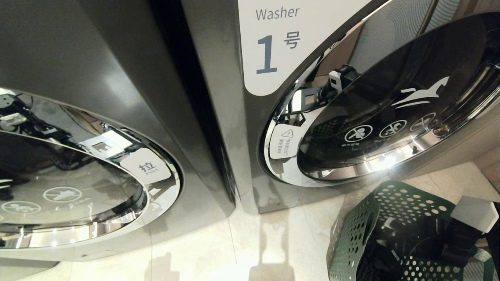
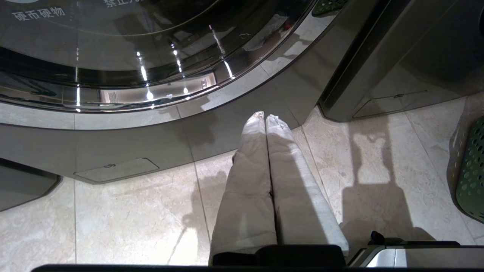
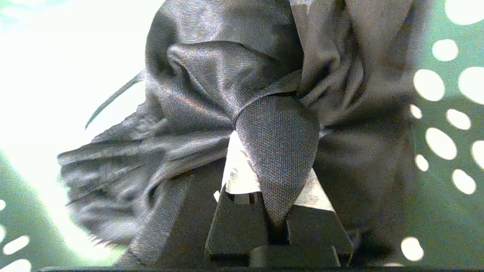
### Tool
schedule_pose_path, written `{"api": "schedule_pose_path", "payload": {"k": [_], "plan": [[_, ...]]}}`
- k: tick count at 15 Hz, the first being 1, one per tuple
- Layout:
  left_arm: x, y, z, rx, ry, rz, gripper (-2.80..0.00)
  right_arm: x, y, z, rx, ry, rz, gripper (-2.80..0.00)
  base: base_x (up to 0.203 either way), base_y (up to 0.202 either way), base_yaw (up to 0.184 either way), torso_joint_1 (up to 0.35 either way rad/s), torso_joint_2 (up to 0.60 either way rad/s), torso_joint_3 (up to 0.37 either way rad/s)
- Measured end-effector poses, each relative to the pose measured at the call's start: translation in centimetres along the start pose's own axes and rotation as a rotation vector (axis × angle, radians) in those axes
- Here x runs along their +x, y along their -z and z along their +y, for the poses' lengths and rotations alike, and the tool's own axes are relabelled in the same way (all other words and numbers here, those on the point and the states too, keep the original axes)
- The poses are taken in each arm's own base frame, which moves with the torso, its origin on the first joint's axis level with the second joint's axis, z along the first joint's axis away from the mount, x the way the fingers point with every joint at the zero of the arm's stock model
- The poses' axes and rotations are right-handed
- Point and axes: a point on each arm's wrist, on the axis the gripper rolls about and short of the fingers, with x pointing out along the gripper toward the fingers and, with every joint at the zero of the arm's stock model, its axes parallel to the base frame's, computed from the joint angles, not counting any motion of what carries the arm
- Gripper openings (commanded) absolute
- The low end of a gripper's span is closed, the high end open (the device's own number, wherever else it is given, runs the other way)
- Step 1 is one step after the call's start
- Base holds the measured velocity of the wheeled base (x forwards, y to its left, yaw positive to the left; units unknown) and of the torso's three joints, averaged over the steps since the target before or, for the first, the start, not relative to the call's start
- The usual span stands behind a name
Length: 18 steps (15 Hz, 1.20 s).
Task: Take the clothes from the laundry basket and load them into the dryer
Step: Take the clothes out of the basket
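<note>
The dark green laundry basket [image 1: 359, 230] stands on the floor at the lower right, below the door of the machine marked 1. The black clothes [image 1: 394, 238] lie inside it. My right arm [image 1: 465, 238] reaches down into the basket. In the right wrist view my right gripper [image 3: 270, 151] is shut on a fold of the clothes [image 3: 227, 75], and the fabric bunches up between its white fingers [image 3: 238, 170]. The basket's holed green wall [image 3: 435, 189] is close behind. My left gripper [image 2: 264, 117] hangs shut and empty over the floor tiles. The dryer is out of view.
Two dark grey machines stand side by side: a left one with a chrome-rimmed door [image 1: 152, 168] marked PULL, and one labelled Washer 1 [image 1: 273, 43] whose horse-logo door [image 1: 390, 117] stands shut above the basket. Beige floor tiles [image 1: 254, 249] lie in front.
</note>
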Motion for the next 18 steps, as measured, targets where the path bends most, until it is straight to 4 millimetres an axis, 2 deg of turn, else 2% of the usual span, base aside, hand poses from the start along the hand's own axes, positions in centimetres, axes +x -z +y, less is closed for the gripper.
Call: {"api": "schedule_pose_path", "payload": {"k": [5, 10, 14, 18], "plan": [[0.0, 0.0, 0.0, 0.000, 0.000, 0.001, -2.80, -5.7, -3.1, 0.9, 0.012, 0.002, 0.028, -2.80, 0.000, 0.000, 0.000, 0.000, 0.00, 0.000], [0.0, 0.0, 0.0, 0.000, 0.000, 0.001, -2.80, -13.3, -7.8, 1.7, -0.004, 0.123, 0.083, -2.80, 0.000, 0.000, 0.000, 0.000, 0.00, 0.000], [0.0, 0.0, 0.0, 0.000, 0.000, 0.000, -2.80, -20.4, -11.3, 4.3, -0.032, 0.218, 0.062, -2.80, 0.000, 0.000, 0.000, 0.000, 0.00, 0.000], [0.0, 0.0, 0.0, 0.000, 0.000, 0.001, -2.80, -27.5, -13.5, 8.5, -0.048, 0.369, 0.034, -2.80, 0.000, 0.000, 0.000, 0.000, 0.00, 0.000]]}}
